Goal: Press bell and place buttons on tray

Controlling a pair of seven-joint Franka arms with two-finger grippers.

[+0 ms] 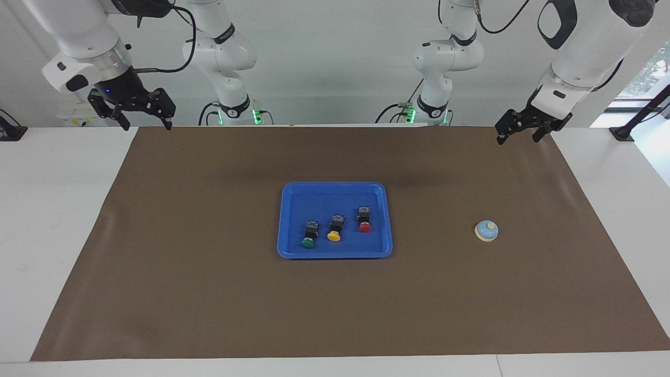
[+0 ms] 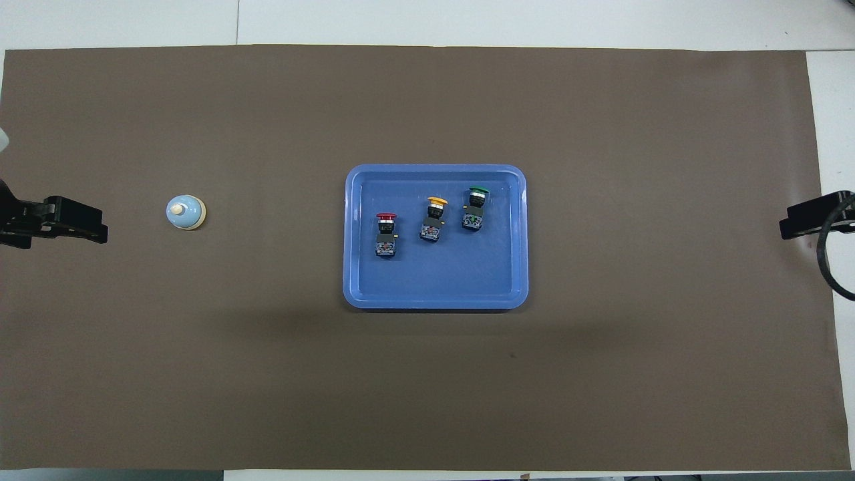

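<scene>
All three black-bodied mushroom-cap push-buttons, red point(image 1: 365, 219), yellow point(image 1: 334, 228) and green point(image 1: 309, 234), lie on their sides in the shallow bright-blue plastic tray point(image 1: 293, 191), mid-mat. None touch each other. They sit in the tray half farther from the robots.

Small light-blue dome bell point(image 1: 487, 231) with cream knob stands on the brown mat point(image 1: 209, 303), toward the left arm's end of the table, well apart from the tray.

Left gripper point(image 1: 522, 130) hangs over the middle of the mat's short side near the bell, fingers apart, empty. Right gripper point(image 1: 140, 115) hangs by the middle of the opposite short side, also open and empty; that arm waits.

My read: button placement looks done. Can't tell whether the bell has been pressed. If not, the left arm goes over the knob and pushes straight down.
</scene>
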